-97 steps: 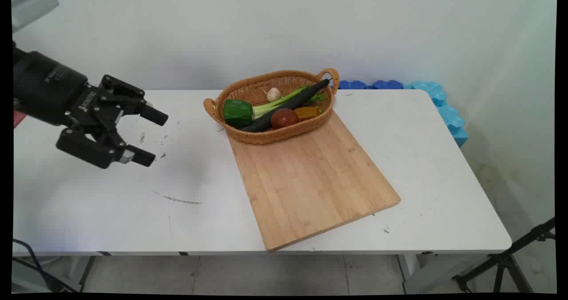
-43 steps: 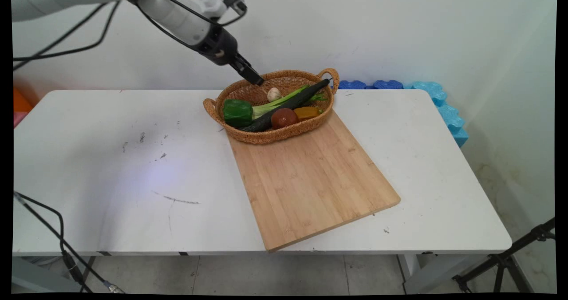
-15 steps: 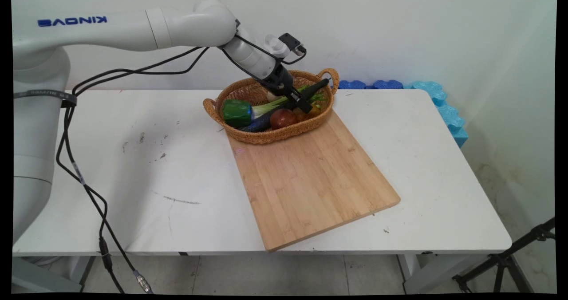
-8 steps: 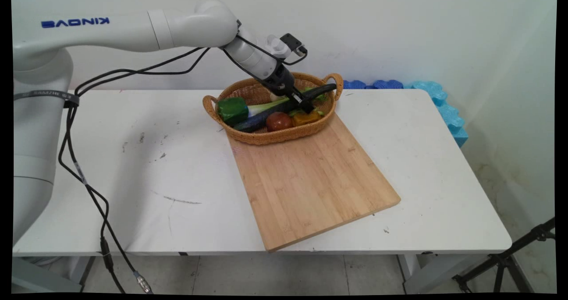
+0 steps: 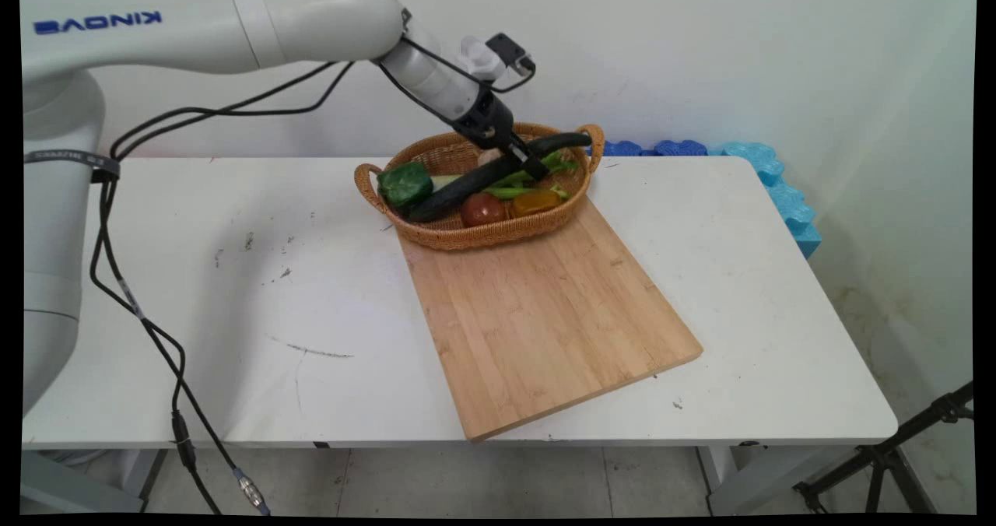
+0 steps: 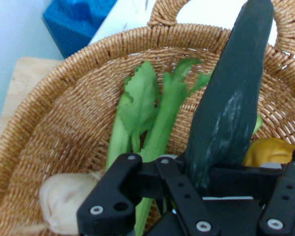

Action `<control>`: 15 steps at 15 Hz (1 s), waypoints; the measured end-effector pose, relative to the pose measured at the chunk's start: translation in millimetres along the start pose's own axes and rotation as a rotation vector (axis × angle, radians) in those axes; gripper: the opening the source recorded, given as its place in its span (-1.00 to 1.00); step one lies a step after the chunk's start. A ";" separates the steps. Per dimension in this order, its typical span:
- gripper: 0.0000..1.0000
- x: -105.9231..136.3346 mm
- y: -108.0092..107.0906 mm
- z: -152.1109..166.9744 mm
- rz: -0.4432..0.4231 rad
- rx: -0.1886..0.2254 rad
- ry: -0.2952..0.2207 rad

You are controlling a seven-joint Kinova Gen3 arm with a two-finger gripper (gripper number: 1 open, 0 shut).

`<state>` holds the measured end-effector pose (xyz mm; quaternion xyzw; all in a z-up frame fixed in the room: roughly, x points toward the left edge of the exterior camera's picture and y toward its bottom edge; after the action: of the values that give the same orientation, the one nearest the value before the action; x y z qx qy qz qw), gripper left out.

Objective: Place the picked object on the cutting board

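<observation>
My black gripper [image 5: 529,165] reaches down into the wicker basket [image 5: 467,238] and is shut on a long dark green cucumber [image 5: 467,185] near its far end. The cucumber slants across the basket, its right tip raised above the rim by the right handle. In the hand view the cucumber [image 6: 231,108] rises from between the jaws of the gripper [image 6: 206,184], over the celery leaves [image 6: 142,108]. Round it in the basket lie a green pepper [image 5: 405,184], a tomato [image 5: 482,208], a yellow pepper [image 5: 535,201], a garlic bulb [image 5: 490,155] and celery [image 5: 545,170].
The basket sits on the far end of a wooden cutting board [image 5: 545,316] that runs toward the table's front edge. Blue foam blocks [image 5: 747,160] line the far right corner by the wall. Black cables [image 5: 140,316] hang at the left. The white table [image 5: 233,292] bears scuff marks.
The gripper came from the left, went down into the basket and shut on the cucumber. In the last second it rose a little, lifting the cucumber's right end; the basket turned slightly.
</observation>
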<state>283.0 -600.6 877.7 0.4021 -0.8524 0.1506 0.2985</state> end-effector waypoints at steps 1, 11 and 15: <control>-1.00 2.7 1.9 -7.9 0.005 0.002 0.006; -1.00 13.9 20.7 -68.1 0.057 0.008 0.033; -1.00 7.6 19.9 -79.5 0.071 0.023 0.021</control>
<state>294.6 -553.1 943.8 0.3733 -0.8612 0.1750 0.2973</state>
